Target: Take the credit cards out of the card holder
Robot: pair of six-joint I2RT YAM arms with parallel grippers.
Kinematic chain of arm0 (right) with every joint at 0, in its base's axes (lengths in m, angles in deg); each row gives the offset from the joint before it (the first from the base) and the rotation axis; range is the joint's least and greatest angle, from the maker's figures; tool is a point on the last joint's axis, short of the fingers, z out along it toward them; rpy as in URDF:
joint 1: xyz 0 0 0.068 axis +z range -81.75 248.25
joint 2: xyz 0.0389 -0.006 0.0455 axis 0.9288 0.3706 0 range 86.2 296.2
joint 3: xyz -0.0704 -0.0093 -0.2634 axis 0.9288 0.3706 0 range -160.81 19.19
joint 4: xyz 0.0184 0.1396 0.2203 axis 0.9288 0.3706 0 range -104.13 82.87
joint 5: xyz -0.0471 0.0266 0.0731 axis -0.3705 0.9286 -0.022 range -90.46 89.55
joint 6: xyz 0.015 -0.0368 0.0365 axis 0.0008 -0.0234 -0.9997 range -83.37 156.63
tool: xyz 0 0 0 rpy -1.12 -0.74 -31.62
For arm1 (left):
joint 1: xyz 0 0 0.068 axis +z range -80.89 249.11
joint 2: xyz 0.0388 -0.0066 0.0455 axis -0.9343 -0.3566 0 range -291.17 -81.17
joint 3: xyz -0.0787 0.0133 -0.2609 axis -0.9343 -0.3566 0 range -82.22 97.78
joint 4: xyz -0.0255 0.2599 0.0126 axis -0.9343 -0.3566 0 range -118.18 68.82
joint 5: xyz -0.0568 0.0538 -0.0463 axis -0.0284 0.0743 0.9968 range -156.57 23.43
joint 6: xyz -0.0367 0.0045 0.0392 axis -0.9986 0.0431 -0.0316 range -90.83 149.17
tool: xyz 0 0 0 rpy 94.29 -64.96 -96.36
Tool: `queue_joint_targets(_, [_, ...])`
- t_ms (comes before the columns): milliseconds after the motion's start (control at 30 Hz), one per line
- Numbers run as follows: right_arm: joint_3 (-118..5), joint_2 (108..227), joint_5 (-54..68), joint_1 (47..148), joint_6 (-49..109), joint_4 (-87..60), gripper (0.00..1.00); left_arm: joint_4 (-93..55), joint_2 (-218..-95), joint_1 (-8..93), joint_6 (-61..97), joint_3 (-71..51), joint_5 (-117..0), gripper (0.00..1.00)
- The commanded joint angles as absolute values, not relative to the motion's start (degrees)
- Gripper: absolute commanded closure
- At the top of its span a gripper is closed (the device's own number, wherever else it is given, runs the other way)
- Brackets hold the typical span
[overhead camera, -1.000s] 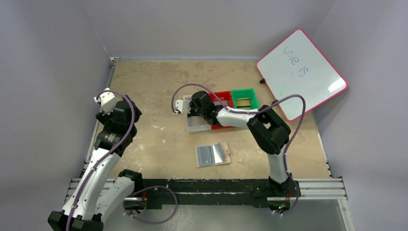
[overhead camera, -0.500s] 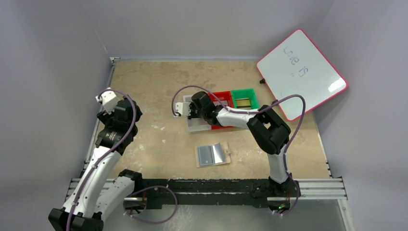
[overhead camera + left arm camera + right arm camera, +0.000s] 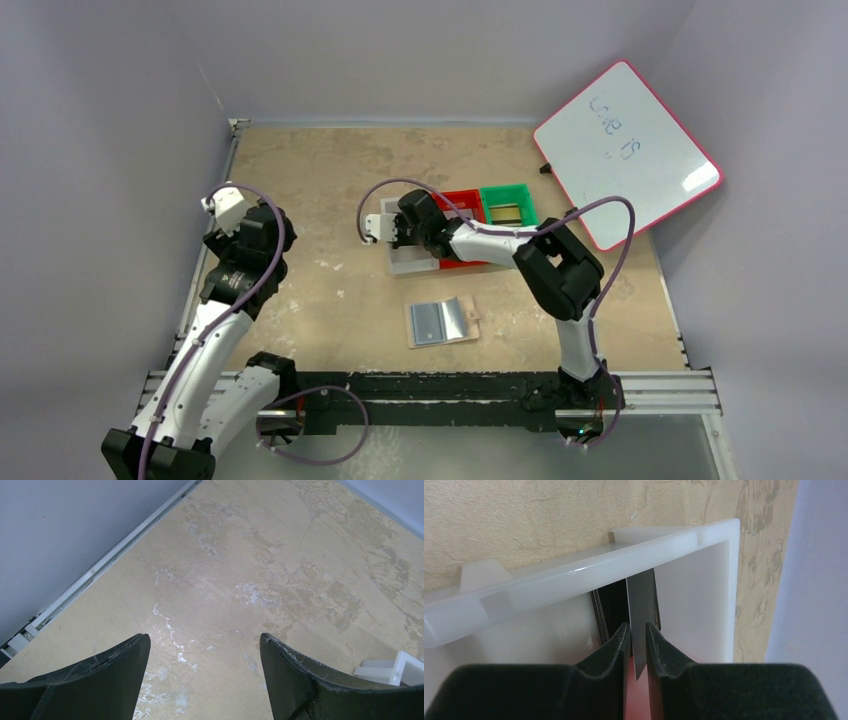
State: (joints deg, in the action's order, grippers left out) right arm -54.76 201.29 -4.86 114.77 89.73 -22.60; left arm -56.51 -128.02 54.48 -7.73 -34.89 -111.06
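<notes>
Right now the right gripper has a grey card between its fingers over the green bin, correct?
Wrong bin: the right gripper has the grey card between its fingers over the clear white bin, as the right wrist view shows.

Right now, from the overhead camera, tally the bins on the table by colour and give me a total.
Red bin: 1
Green bin: 1
Clear white bin: 1
Total: 3
</notes>
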Motion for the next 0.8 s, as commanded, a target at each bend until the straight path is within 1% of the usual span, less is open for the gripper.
queue_joint_targets(0, [-57.27, 201.35, -4.39, 114.57, 90.26, -21.63, 0.78, -55.28, -128.06, 54.61, -7.72, -34.41, -111.18, 0.2])
queue_joint_targets(200, [-57.53, 201.6, -4.29, 114.52, 90.17, -21.33, 0.76, -55.31, -128.27, 54.61, -7.62, -34.41, -110.96, 0.2])
queue_joint_targets(300, [-57.96, 202.0, -4.65, 114.57, 90.13, -21.13, 0.71, -55.28, -128.44, 54.66, -7.64, -34.36, -110.8, 0.2])
queue_joint_targets(600, [-59.27, 202.88, -5.24, 114.53, 89.38, -20.95, 0.7, -55.28, -128.89, 54.61, -7.45, -34.41, -110.52, 0.21])
queue_joint_targets(767, [-59.12, 200.67, -4.62, 114.39, 82.82, -23.81, 0.68, -55.37, -128.98, 54.65, -7.48, -34.37, -110.56, 0.21])
